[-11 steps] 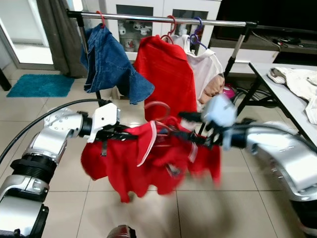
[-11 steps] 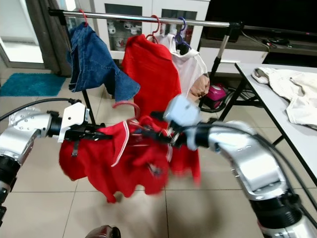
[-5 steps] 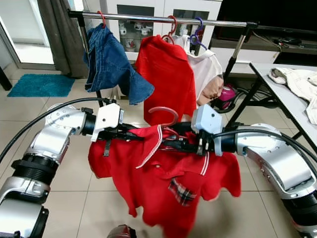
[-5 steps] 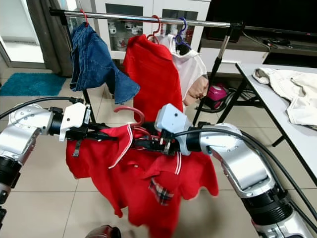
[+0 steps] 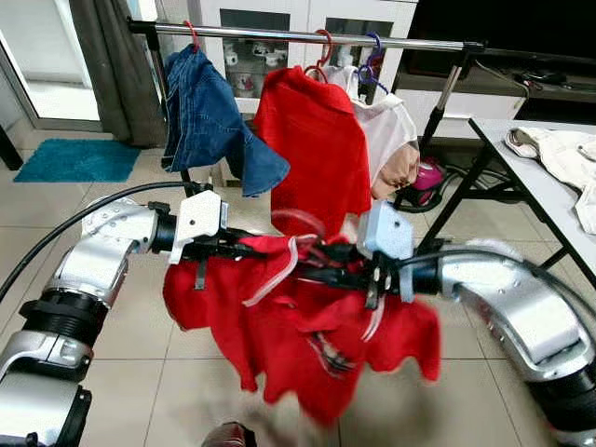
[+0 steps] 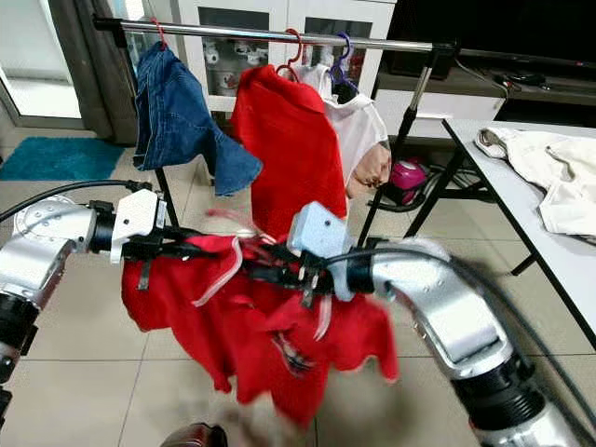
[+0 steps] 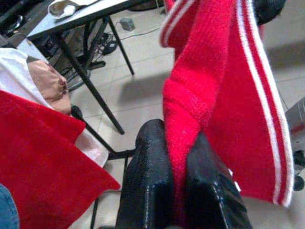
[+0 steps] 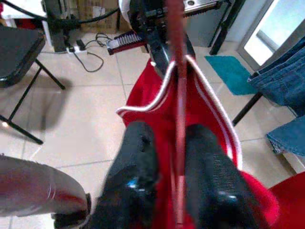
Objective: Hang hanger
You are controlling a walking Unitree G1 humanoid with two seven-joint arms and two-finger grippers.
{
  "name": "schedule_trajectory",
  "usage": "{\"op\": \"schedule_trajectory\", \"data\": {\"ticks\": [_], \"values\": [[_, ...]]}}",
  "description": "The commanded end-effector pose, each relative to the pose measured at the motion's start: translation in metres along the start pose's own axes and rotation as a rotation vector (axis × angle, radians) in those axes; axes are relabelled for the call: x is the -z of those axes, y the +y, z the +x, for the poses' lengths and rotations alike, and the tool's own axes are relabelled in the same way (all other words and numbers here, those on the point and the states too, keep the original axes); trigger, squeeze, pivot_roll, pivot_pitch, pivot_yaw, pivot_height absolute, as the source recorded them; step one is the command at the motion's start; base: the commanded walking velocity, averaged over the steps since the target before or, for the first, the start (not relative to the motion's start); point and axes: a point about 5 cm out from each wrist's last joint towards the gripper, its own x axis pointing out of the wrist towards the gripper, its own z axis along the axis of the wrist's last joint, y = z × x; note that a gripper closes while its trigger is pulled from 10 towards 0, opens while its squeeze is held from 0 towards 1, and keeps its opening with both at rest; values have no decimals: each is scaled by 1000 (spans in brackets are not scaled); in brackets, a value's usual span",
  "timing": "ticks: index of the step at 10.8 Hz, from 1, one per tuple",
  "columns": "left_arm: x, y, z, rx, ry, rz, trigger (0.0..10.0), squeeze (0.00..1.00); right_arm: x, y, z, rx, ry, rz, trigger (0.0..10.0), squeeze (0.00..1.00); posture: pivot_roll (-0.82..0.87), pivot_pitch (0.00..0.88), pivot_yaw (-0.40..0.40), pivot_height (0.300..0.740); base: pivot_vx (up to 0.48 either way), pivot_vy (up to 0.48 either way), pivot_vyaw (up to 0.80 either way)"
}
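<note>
A red polo shirt (image 5: pixel 303 340) with white-striped collar hangs in the air between my two arms, in front of the clothes rail (image 5: pixel 279 34). My left gripper (image 5: pixel 244 248) is shut on the collar; the left wrist view shows the red knit collar (image 7: pixel 190 109) pinched between the black fingers (image 7: pixel 145 191). My right gripper (image 5: pixel 321 267) is at the shirt's neck, shut on the thin red hanger (image 8: pixel 179 114), which runs between its fingers (image 8: pixel 209 167). The hanger's hook (image 5: pixel 300 220) sticks up above the shirt, blurred.
On the rail hang a blue denim garment (image 5: pixel 209 121), a red garment (image 5: pixel 317 140) and a white one (image 5: pixel 389 126). A table (image 5: pixel 521 163) with pale cloths stands at the right. A teal mat (image 5: pixel 74 160) lies on the tiled floor at the left.
My right gripper came in left to the shirt's neck and hanger. The shirt fell open below both grippers and now swings, blurred. The left gripper keeps its hold.
</note>
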Motion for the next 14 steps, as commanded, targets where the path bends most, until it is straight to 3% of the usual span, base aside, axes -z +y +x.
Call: {"op": "schedule_trajectory", "data": {"ticks": [1,5,6,7,10,14], "values": [[-14,14,-7,-90,-47,42,0,0,-3,5,2,-22,-10,-2,0,0,-73,0,-37,740,0,0,0],[-16,16,-6,-121,-78,34,0,0,-2,7,6,-8,-37,43,0,0,-69,0,-41,740,0,0,0],[-16,17,-6,-145,-95,28,10000,0,-1,7,7,-3,-40,49,0,0,-67,0,-42,740,0,0,0],[-16,16,-7,-133,-99,17,10000,992,-1,8,7,0,-41,53,0,0,-66,0,-42,740,0,0,0],[-19,22,-15,-186,-124,26,10000,1000,3,5,7,42,-36,72,0,0,-65,0,-41,740,0,0,0],[-22,27,-29,-266,-198,-58,10000,1000,9,-7,5,165,-12,117,0,0,-62,0,-43,740,0,0,0]]}}
